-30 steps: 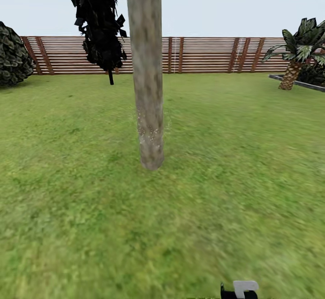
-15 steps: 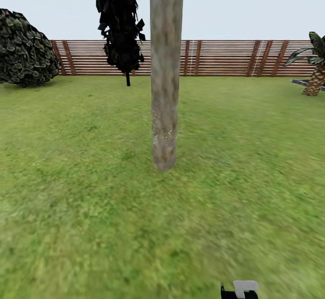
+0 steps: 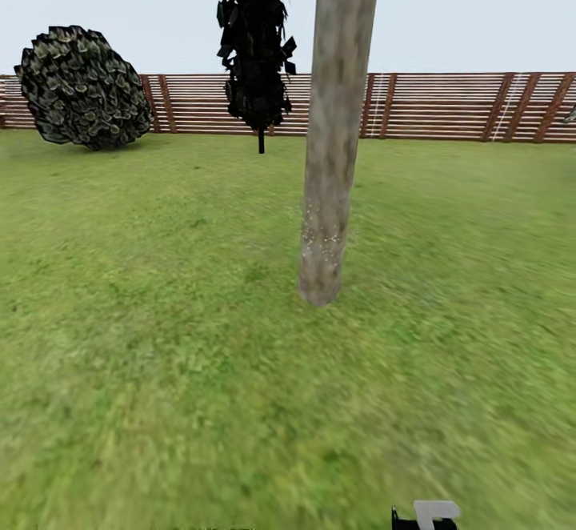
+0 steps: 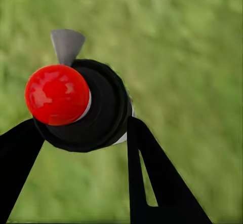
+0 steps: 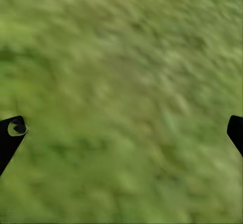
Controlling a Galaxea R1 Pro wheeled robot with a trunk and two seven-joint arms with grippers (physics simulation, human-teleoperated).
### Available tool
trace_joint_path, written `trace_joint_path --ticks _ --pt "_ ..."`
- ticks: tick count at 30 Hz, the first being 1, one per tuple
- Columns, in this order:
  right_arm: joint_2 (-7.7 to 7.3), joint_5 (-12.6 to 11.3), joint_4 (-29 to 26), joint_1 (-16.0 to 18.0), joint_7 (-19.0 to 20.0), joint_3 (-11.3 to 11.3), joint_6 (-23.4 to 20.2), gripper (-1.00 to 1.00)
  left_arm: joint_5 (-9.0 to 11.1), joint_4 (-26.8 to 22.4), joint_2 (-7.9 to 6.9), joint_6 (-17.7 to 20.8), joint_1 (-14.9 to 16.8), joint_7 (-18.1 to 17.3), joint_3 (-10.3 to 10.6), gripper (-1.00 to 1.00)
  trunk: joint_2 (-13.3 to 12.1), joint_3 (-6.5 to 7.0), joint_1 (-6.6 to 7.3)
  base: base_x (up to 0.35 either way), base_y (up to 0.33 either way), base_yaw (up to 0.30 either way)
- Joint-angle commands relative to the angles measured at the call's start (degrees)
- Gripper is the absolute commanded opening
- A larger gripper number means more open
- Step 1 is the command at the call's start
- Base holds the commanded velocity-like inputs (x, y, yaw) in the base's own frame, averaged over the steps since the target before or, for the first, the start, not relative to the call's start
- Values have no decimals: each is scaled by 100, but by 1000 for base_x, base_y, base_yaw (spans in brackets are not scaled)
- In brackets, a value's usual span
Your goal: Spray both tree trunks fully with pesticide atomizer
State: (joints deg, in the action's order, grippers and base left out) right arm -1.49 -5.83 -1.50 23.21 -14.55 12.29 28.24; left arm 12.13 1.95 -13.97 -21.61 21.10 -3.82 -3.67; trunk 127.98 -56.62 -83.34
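Item 1, pesticide atomizer [image 4: 83, 107]: dark round-bodied bottle with a glossy red top and a grey nozzle tab, seen end-on in the left wrist view. It sat between the two black fingers of the left gripper [image 4: 81, 133], whose jaws were clenched on its body, over blurred lawn. Judged light, rigid and smooth-skinned, so likely to slip or twist in the grip; the best hold appeared to be around the wide dark body below the red top, leaving the nozzle free.

Item 2, right gripper [image 5: 121, 127]: jaws released and spread wide, the black fingertips [image 5: 10, 133] at opposite edges of the right wrist view, nothing between them but grass.

Item 3, lawn [image 3: 160, 370]: green turf filling the foreground of the head view, running from the robot to the tree trunk and beyond it.

Item 4, tree trunk [image 3: 332, 154]: thick pale grey-brown column, leaning slightly, rooted in the lawn; fine pale specks showed low on its bark.

Item 5, beyond the trunk: dark jagged foliage [image 3: 256, 42], a round bush [image 3: 84, 86] off to the trunk's left, and a brown slat fence [image 3: 448, 106] closing the garden.

Cross-view note: the left wrist view gave the atomizer and its grip; the head view gave the trunk, which neither wrist view included.
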Motion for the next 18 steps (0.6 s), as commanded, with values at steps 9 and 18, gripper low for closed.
trace_joint_path --ticks 9,18 --pt "-1 -67 -8 -1 -13 48 32 100 49 16 2 -19 14 -53 -30 -100 2 -4 1 0 0 279" --pt "8 -67 -4 -1 -13 54 33 100 26 16 -1 -23 12 -56 -30 -100 2 -4 1 0 0 281"
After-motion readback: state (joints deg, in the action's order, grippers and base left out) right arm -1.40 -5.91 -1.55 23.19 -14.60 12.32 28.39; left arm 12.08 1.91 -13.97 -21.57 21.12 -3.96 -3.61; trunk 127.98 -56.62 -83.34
